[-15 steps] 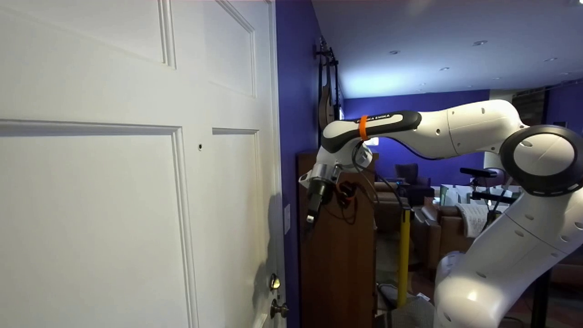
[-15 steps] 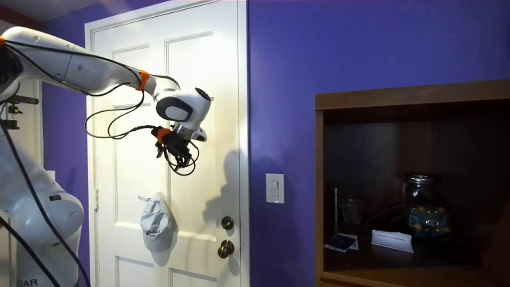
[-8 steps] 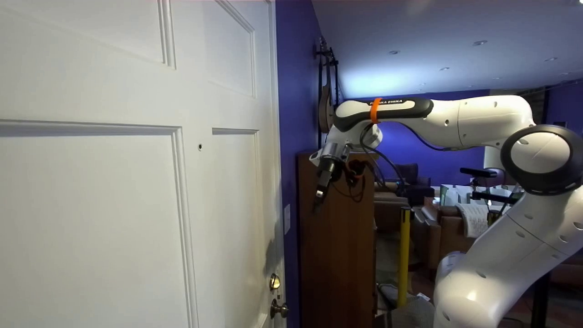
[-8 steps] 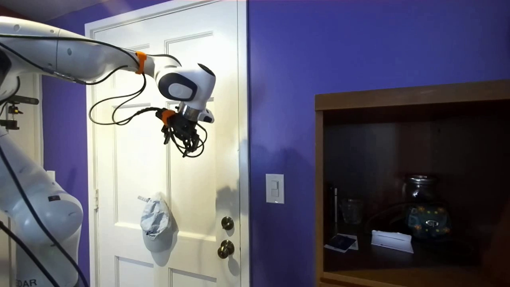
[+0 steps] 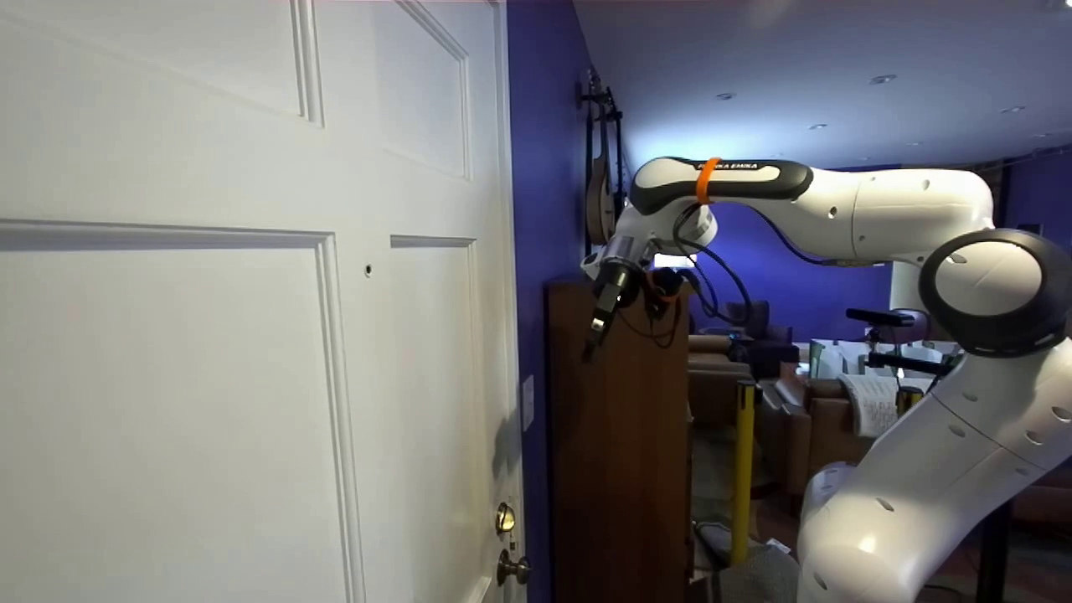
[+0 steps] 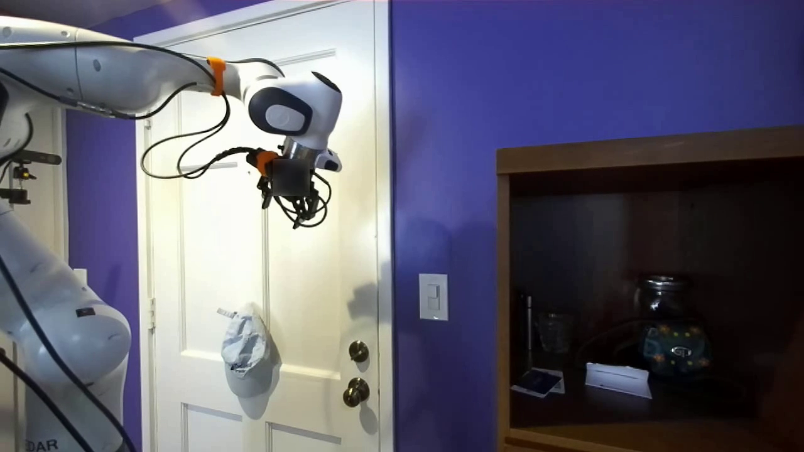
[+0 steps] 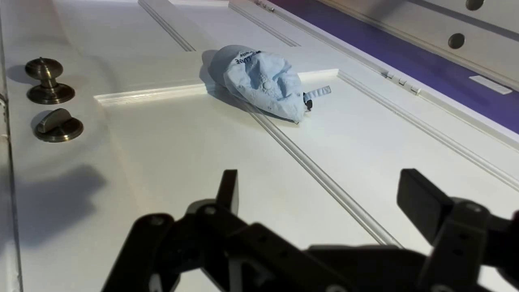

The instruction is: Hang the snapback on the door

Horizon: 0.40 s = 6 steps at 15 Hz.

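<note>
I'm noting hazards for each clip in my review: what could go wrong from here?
The snapback hangs against the door, but what holds it is hard to make out; if the hold is slight, it might slip off.

The tool is open and apart from the snapback, so it probably could not stop a fall.

Loose cables loop beside the tool; they might snag on the knob or the snapback if it moved low across the door.
</note>
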Motion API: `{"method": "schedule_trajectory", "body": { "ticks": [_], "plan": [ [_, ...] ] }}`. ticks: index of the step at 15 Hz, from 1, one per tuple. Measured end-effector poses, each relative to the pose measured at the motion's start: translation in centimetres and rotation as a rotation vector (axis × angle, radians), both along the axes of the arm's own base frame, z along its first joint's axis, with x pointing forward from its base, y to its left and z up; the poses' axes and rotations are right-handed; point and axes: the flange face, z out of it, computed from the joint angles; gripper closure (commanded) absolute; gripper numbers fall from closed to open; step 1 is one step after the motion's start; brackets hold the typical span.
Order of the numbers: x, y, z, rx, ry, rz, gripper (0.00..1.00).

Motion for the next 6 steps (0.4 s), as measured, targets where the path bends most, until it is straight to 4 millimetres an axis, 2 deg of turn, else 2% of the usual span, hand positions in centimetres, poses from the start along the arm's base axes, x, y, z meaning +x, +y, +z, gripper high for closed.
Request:
{"method": "schedule_trajectory", "body": {
  "ticks": [6],
  "plan": [
    [0.20,0.09,-0.24,0.001,0.006,0.003,0.00]
  ]
}}
